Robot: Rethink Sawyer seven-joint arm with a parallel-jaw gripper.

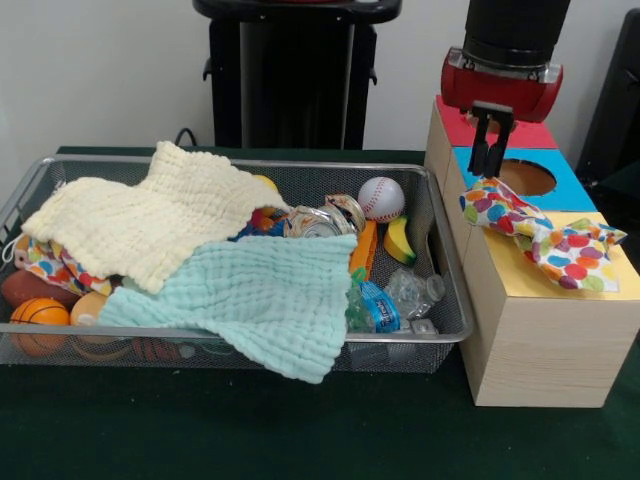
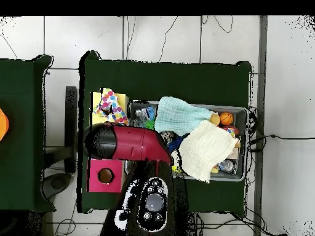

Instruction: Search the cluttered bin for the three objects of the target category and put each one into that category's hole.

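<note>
The gripper [image 1: 488,160] hangs over the row of boxes, its two dark fingers drawn close together with their tips at the upper corner of a dotted fabric piece [image 1: 545,238]; whether they actually pinch the cloth cannot be told from the front view. That piece, white with red, orange, yellow, green and blue dots, trails from just under the gripper down across the blue-faced box [image 1: 565,185] and lies crumpled on the yellow-faced box [image 1: 600,282], covering the place where the yellow face would show its hole, so the hole itself is hidden. In the overhead view the same dotted cloth [image 2: 112,106] sits on the yellow face just beyond the red arm [image 2: 132,142].

Directly behind the gripper is the red-faced box [image 1: 520,135]. The blue box's round hole [image 1: 527,178] is open just beside the fingers.

To the side of the gripper, well apart from it, the wire-mesh bin [image 1: 452,290] stands on the green tabletop [image 1: 300,430]. A cream waffle cloth [image 1: 150,225] and a mint-green waffle cloth [image 1: 255,295] lie over most of its contents. Another dotted fabric piece [image 1: 55,265] peeks out under the cream cloth at the bin's end farthest from the gripper. Nearer the gripper lie a baseball [image 1: 381,198], a yellow banana-shaped toy [image 1: 400,240] and a crushed plastic bottle [image 1: 385,300]. A small orange basketball [image 1: 40,315] sits in the far corner.
</note>
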